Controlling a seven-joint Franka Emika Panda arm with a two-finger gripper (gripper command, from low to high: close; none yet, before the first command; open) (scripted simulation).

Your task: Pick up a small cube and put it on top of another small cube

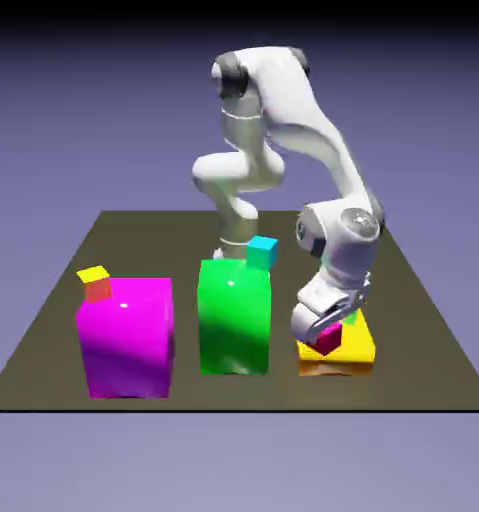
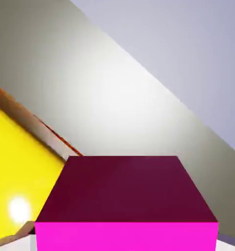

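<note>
1. Dark olive table point(image 1: 423, 330) is shown before a blue-violet backdrop in the exterior view. Three big blocks are lined along its near edge: a magenta block point(image 1: 126, 340) topped by a small orange cube point(image 1: 96, 284), a green block point(image 1: 234, 318) topped by a small cyan cube point(image 1: 262, 252), and a low yellow block point(image 1: 355, 346). The gripper point(image 1: 323, 328) is closed on a small magenta cube point(image 1: 331, 339) at the yellow block's top.

2. The hand view is filled low down by the gripped magenta cube point(image 2: 126, 206), with the yellow block point(image 2: 13, 162) at left and the table point(image 2: 114, 98) beyond.
</note>
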